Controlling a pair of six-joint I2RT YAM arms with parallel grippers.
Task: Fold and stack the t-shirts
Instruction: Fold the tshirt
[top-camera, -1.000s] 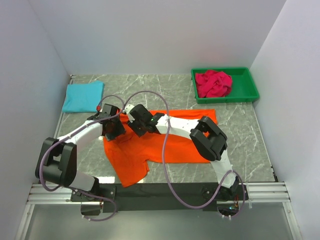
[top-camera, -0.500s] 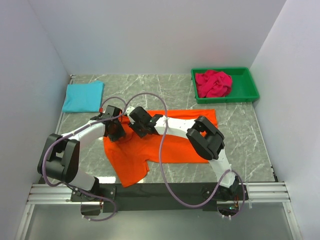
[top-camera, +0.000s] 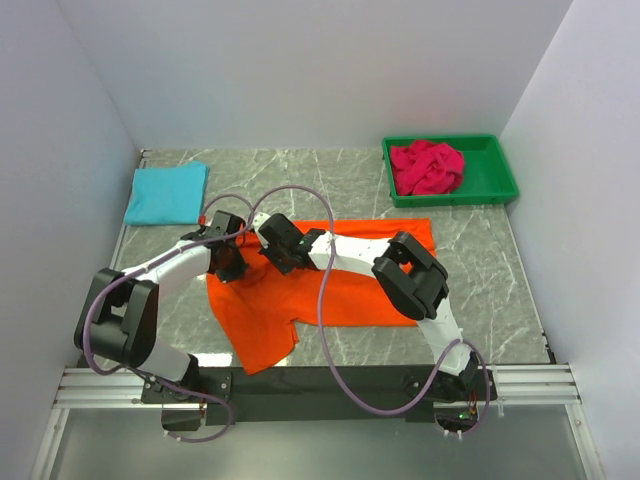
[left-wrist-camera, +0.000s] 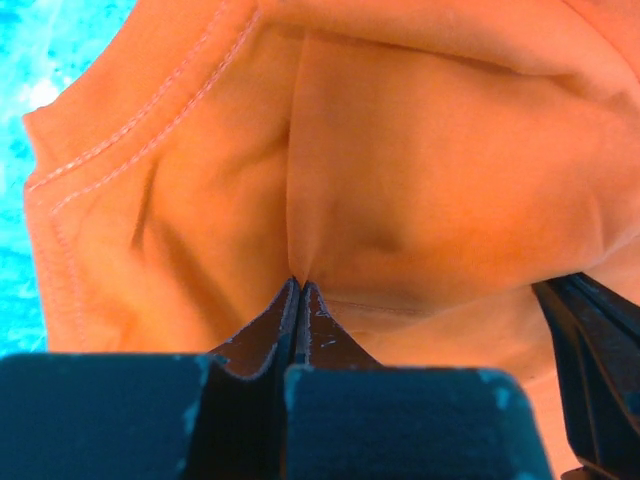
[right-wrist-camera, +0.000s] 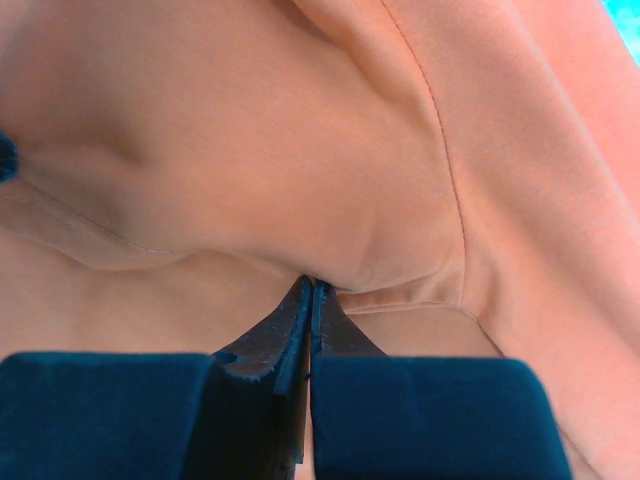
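Two grippers: your left gripper (left-wrist-camera: 299, 285) and right gripper (right-wrist-camera: 311, 285) are each pinched tight on a pleat of the orange t-shirt (top-camera: 260, 320), side by side on its far-left part, in from the edges.
Why there: a paired pinch in from the edges looks meant to let you lift and carry that part over evenly, so the fold stays straight.
Orange t-shirt: spread on the tabletop (top-camera: 330, 185), most of it lying to the right of and nearer than both grippers.
Turquoise t-shirt (top-camera: 167, 192): folded, beyond the left gripper and to its left, apart from it.
Crimson-pink t-shirt (top-camera: 426, 167): crumpled in the green bin (top-camera: 495, 175), well to the right of the right gripper.
Change since a second ago: both grippers have gone from parted to closed on the cloth; the shirt itself has hardly shifted.
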